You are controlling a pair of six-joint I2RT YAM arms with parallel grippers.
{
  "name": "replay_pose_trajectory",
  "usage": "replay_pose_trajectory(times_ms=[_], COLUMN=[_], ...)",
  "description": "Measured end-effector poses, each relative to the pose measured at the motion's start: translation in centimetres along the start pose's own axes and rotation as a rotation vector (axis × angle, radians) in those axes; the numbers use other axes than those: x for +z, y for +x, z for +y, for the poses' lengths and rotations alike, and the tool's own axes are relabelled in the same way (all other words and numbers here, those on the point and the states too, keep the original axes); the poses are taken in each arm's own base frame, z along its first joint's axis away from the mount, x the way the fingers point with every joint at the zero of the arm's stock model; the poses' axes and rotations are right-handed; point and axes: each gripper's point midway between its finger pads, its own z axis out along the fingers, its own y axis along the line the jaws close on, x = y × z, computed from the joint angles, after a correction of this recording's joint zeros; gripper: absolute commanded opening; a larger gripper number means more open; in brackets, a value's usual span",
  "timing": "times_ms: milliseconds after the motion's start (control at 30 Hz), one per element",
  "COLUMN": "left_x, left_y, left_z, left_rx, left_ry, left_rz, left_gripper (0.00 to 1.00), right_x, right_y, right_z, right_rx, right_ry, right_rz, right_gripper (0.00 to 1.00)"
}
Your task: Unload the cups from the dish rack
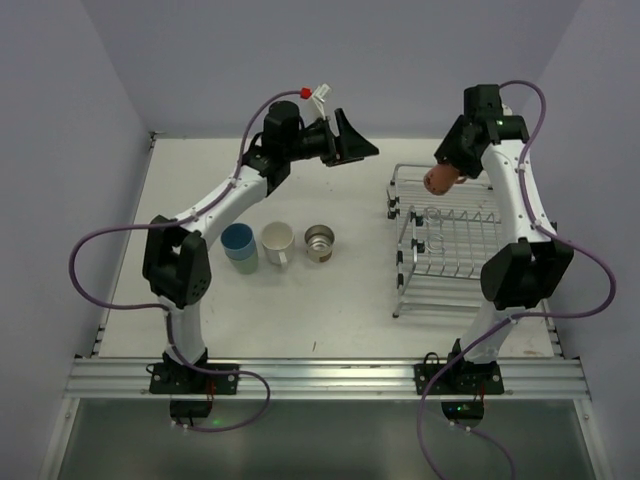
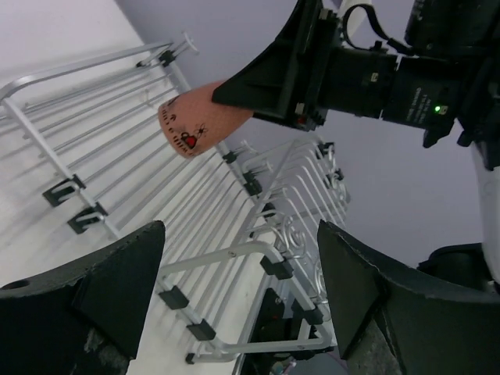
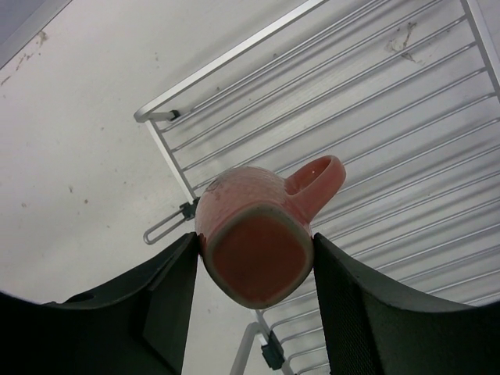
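So the counter [image 1: 300, 300] is this big white surface, and the biggest thing on it is the dish rack [image 1: 440, 270], a silver wire one sitting over on my right side, in front of my right arm [image 1: 515, 270]. My left arm [image 1: 215, 210] reaches up and across the far side of the counter, close to the rack, with its wrist turned toward it. My left pincer [image 2: 242, 289] is spread wide with nothing between the fingers; through that gap I'm looking straight at the rack rails and at my other arm. My right pincer [image 3: 254, 242] is clamped on the salmon-pink cup [image 1: 437, 180], one finger pressed on each side of the body. The cup is tipped so its base faces my wrist camera, and its handle [image 3: 316, 180] sticks out to one side, free of the fingers. It hangs in the air above the far left corner of the rack, and from what I can see it's not touching the wires. From the left wrist view there's a little red mark printed on its side. The other cups are out on the counter left of the rack, lined up in a tight row: the light blue cup [image 1: 238, 240], then the whitish cup [image 1: 277, 238], then the silver metal cup [image 1: 319, 240] nearest the rack. The blue one might be sitting in a paler cup, can't really tell.
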Motion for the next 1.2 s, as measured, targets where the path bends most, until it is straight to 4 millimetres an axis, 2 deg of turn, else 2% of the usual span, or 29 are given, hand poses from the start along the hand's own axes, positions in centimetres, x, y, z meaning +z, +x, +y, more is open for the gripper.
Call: replay_pose_trajectory(times_ms=[133,433,733,1200], left_x=[0.7,2.5,2.1,1.8], left_y=[-0.4,2.3,1.4,1.1], left_z=[-0.2,3.5,1.7,0.9], left_rx=[-0.073,-0.310,-0.323,-0.335], left_ry=[0.120,0.237,0.340,0.369], left_rz=[-0.027,-0.004,-0.029,-0.034], left_gripper=[0.80,0.79,0.79,0.79], right_x=[-0.7,-2.9,-4.3,-7.4], right_y=[0.3,0.1,0.9,2.2], right_z=[0.5,2.3,3.3,5.9], right_rx=[0.014,0.060,0.077,0.081], right_ry=[-0.027,-0.120,-0.186,-0.322], right_rz=[0.025,0.059,0.104,0.150], right_gripper=[0.00,0.00,0.00,0.00])
